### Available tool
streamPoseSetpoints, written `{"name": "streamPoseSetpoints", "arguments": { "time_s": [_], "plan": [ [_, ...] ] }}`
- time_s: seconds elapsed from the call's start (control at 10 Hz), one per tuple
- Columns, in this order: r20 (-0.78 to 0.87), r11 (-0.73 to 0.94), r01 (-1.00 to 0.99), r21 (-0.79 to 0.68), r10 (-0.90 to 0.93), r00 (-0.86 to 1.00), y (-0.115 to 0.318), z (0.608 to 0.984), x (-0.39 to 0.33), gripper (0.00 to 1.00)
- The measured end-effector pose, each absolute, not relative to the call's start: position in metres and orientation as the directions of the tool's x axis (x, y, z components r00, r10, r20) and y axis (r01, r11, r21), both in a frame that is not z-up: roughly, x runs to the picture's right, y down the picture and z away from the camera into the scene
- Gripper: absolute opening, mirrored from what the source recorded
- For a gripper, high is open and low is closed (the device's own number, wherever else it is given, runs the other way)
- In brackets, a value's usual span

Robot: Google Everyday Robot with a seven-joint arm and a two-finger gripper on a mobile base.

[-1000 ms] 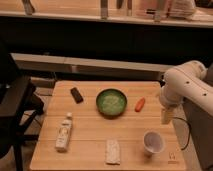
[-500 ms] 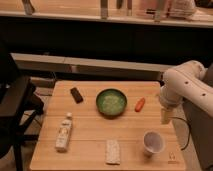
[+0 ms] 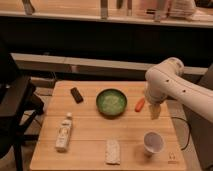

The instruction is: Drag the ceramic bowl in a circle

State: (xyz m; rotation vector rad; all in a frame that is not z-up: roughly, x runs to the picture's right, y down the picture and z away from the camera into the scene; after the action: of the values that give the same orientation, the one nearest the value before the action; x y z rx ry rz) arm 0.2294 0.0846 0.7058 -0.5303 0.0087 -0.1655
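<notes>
The ceramic bowl (image 3: pixel 111 102) is round and green with a dark rim and sits near the middle of the wooden table (image 3: pixel 90 142). My gripper (image 3: pixel 155 112) hangs below the white arm (image 3: pixel 165 82) over the right part of the table, to the right of the bowl and apart from it. An orange carrot-like thing (image 3: pixel 140 104) lies between the bowl and the gripper.
A white cup (image 3: pixel 153 142) stands at the front right. A pale wrapped bar (image 3: pixel 113 151) lies at the front middle, a bottle (image 3: pixel 64 131) lies at the left, and a small dark object (image 3: pixel 76 94) lies at the back left. A dark chair (image 3: pixel 15 107) stands left of the table.
</notes>
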Motion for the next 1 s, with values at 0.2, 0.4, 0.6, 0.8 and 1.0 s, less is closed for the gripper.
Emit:
{"name": "streamPoseSetpoints", "arguments": {
  "time_s": [0.2,0.4,0.6,0.8,1.0],
  "plan": [
    [0.062,0.841,0.217,-0.495,-0.214,0.975,0.084,0.713,0.216,0.80],
    [0.096,0.830,0.289,-0.478,-0.278,0.956,0.081,0.719,0.191,0.80],
    [0.119,0.817,0.341,-0.465,-0.323,0.939,0.080,0.723,0.183,0.80],
    [0.143,0.803,0.382,-0.457,-0.357,0.923,0.081,0.728,0.179,0.80],
    [0.174,0.789,0.421,-0.448,-0.385,0.906,0.085,0.734,0.170,0.80]
  ]
}}
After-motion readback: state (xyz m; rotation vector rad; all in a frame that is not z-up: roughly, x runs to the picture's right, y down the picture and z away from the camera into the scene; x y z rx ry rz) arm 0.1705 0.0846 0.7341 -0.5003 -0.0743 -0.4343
